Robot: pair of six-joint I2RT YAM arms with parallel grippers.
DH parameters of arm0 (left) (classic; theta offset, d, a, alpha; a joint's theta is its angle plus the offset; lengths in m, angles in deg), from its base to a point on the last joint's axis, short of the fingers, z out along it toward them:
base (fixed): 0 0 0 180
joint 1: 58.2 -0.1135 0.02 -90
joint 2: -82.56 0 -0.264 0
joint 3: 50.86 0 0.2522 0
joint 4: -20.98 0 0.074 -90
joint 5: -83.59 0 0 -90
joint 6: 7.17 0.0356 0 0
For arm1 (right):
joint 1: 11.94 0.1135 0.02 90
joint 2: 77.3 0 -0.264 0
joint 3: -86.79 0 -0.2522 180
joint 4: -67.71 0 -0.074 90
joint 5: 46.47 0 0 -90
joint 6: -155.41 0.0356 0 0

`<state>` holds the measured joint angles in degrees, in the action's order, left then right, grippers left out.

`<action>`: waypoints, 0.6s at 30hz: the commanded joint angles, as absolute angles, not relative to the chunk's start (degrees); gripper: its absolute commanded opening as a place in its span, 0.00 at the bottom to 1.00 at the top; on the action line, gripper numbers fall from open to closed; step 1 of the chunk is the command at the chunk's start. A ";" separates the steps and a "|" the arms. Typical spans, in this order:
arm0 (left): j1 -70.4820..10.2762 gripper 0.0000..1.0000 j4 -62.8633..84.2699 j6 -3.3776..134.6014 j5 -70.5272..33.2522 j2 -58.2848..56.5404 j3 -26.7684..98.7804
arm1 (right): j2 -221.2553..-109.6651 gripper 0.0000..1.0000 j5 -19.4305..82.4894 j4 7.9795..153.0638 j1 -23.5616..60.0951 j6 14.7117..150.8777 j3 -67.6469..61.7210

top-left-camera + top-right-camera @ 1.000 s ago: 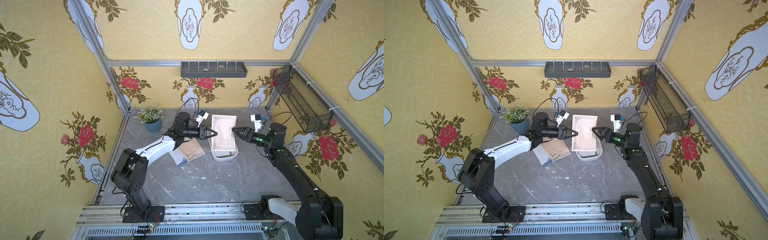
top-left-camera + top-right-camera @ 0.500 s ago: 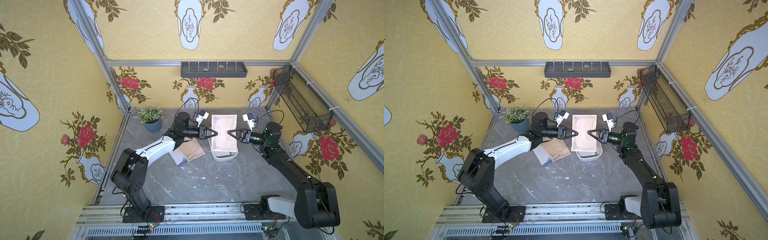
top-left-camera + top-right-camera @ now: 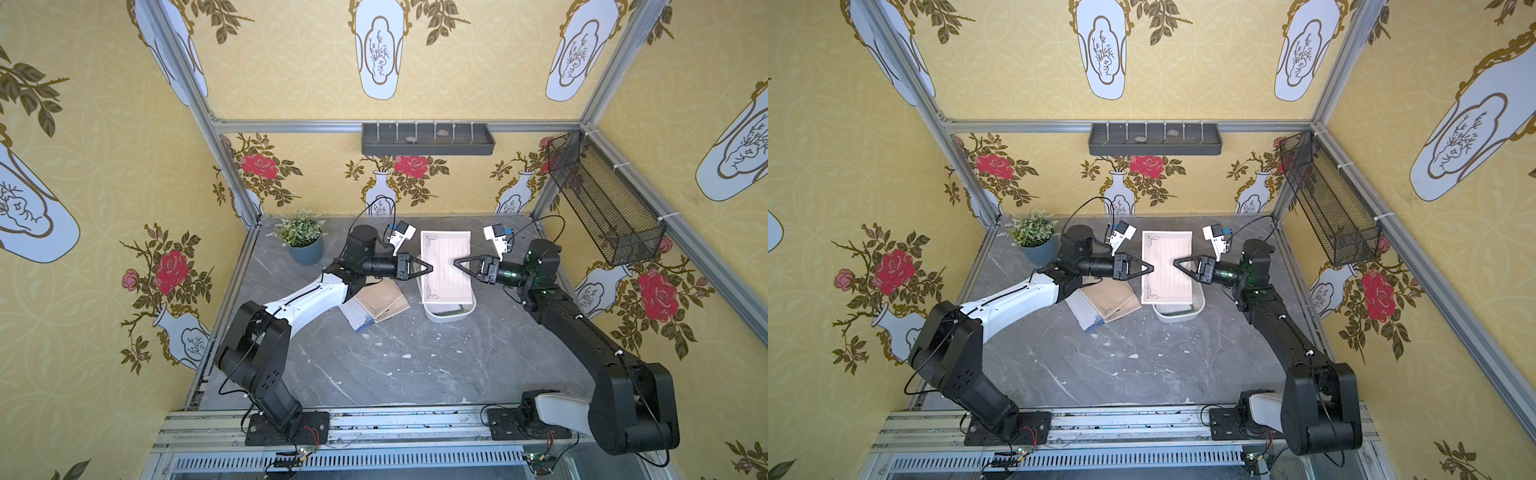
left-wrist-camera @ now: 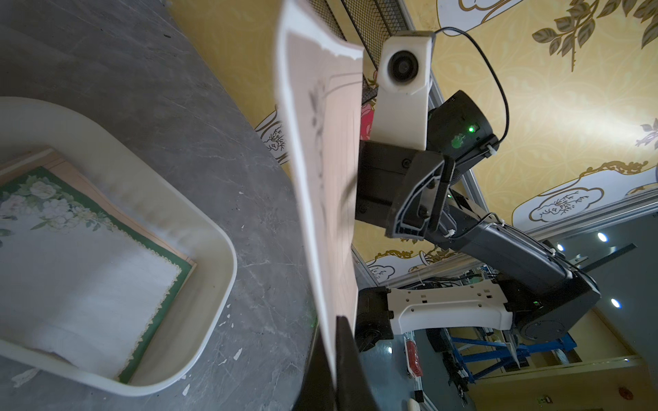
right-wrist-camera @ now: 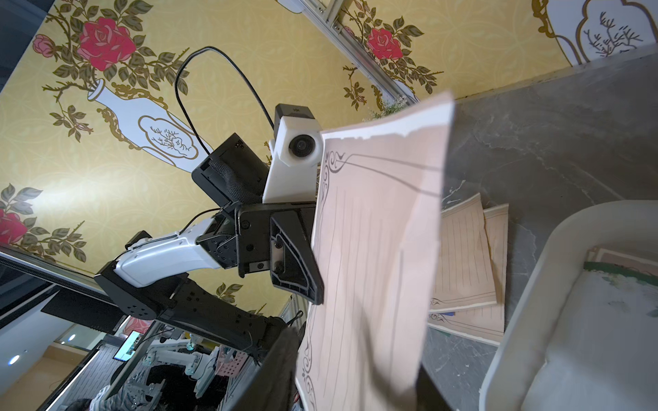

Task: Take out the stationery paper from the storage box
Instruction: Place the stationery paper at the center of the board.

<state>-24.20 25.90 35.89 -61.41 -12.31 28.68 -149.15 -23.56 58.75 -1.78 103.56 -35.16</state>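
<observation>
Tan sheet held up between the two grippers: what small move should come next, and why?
Probably carry the tan sheet sideways to the pile beside the storage box and lay it there. The left gripper pinches one edge, the right gripper meets the opposite edge, and the sheet hangs clear above the box.
</observation>
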 commanded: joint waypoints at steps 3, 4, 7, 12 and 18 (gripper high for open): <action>-24.84 0.00 25.90 36.95 -59.90 -11.51 27.46 | -148.80 0.00 -22.35 63.15 -0.39 99.31 -33.79; -25.02 0.00 25.85 36.95 -59.68 -11.27 27.29 | -148.63 0.00 -22.11 63.59 -0.30 98.86 -33.68; -25.87 0.00 25.44 37.08 -59.02 -10.29 26.40 | -148.40 0.00 -21.56 64.85 -0.17 98.13 -33.11; -28.09 0.00 20.56 38.97 -54.91 -8.44 24.80 | -149.23 0.69 -20.56 67.39 -0.21 97.03 -32.48; -32.45 0.00 14.76 39.09 -48.10 -6.56 20.81 | -149.62 0.76 -18.59 70.30 -0.22 95.58 -32.05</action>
